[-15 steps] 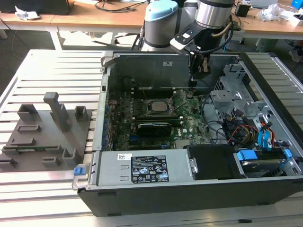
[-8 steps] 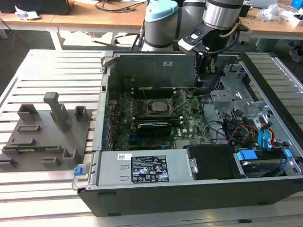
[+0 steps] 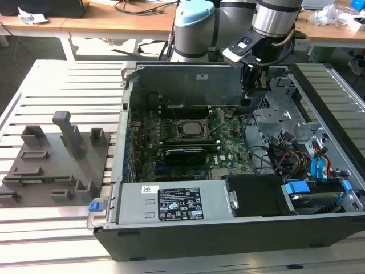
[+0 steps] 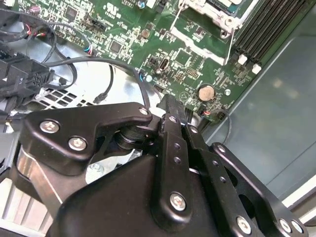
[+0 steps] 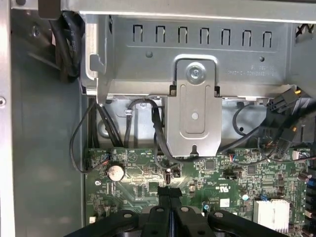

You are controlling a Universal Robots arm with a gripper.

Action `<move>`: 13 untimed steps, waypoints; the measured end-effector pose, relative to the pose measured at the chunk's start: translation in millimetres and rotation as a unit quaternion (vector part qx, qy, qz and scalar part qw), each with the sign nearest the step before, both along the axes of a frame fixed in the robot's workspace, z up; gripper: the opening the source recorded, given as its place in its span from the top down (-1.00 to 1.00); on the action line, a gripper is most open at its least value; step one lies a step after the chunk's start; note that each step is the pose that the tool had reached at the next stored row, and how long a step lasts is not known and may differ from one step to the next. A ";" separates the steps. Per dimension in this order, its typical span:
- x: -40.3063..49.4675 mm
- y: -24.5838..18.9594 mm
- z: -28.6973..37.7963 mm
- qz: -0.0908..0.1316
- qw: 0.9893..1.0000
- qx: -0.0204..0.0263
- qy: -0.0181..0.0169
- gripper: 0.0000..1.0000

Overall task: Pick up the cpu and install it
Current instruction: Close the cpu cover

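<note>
In the exterior view, the grey pegged plastic tray [image 3: 51, 160] sits at nine o'clock, outside the steel case [image 3: 228, 228]. The cpu [image 3: 191, 129] is a flat, shiny square with no long axis, and it seems seated in the socket mid-board. It lies toward eight o'clock from my gripper [image 3: 250, 90]. My fingers [image 5: 164, 197] are pressed together, holding nothing.

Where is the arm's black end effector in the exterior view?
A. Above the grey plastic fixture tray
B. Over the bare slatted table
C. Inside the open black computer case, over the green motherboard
C: the end effector hangs inside the open black computer case, over the green motherboard, well away from the tray.
</note>
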State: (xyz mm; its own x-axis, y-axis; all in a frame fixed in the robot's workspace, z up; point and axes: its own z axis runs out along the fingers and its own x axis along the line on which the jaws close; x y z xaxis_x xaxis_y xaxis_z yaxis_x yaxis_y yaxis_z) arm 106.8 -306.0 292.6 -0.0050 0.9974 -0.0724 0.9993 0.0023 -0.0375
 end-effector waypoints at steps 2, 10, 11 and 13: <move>4.6 0.8 -2.4 0.000 1.000 0.000 0.000 0.79; -13.7 0.9 -21.7 0.001 1.000 0.002 0.000 0.79; -15.4 0.9 -23.6 0.001 1.000 0.002 0.000 0.79; -17.9 0.9 -27.7 0.002 1.000 0.002 0.000 0.79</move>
